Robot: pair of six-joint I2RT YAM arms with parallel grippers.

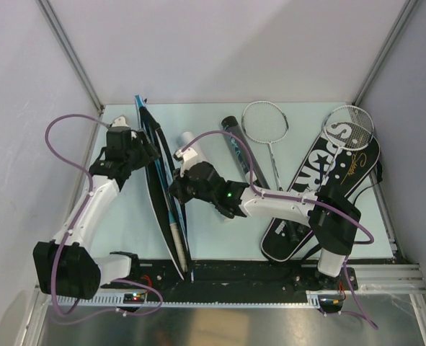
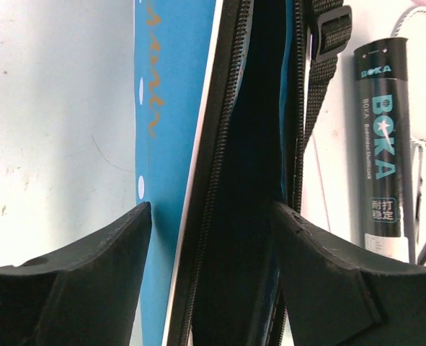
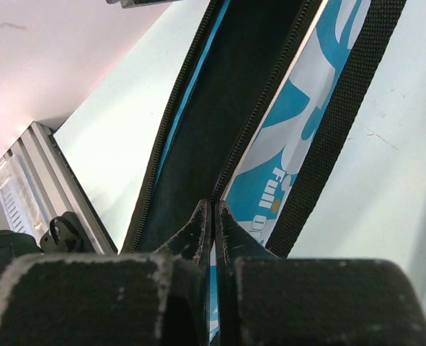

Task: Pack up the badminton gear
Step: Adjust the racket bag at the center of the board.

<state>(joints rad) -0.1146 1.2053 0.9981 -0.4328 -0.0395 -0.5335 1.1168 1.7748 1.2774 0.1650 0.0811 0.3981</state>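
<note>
A long blue racket cover lies on its edge left of centre, zip open, dark inside. A grey racket handle shows at its near end. My left gripper is open and straddles the cover's open edge near the far end. My right gripper is shut on the cover's zip edge at mid-length. A black "SPORT" cover lies at the right. Two silver rackets lie at the back. A black tube and a white tube lie left of them.
The blue cover's black strap and its buckle hang along the cover's side. The table's metal front rail runs along the near edge. Grey walls close in on both sides.
</note>
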